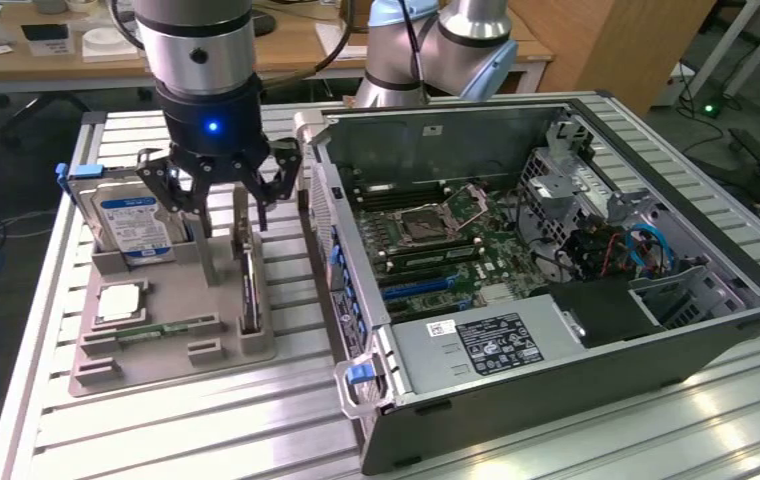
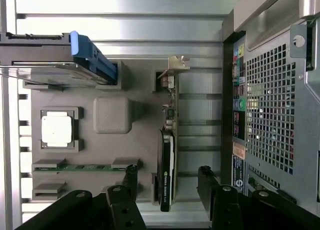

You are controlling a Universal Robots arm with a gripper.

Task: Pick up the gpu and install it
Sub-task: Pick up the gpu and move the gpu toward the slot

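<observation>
Gripper (image 1: pixel 227 205): fingers spread wide, empty, straddling the gpu (image 1: pixel 247 275) from above. Gpu: on edge in grey holder tray (image 1: pixel 153 362), left of centre, exterior view. Unlifted; computer case (image 1: pixel 594 400) open; install outstanding.

the gpu (image 2: pixel 166 160) is black with a green board edge and a silvery bracket (image 2: pixel 177 65); the tray (image 2: pixel 112 145) is grey-brown, the memory stick (image 2: pixel 82 167) green, the chip (image 2: pixel 57 128) silver. the hard drive (image 1: pixel 111 192) is silver with a blue and white label (image 1: pixel 136 228) and a blue carrier (image 2: pixel 92 57). the computer case (image 2: pixel 270 105) is dark grey with a grid of holes, its main board (image 1: pixel 454 250) green, the table (image 1: pixel 220 420) ribbed silver.
</observation>
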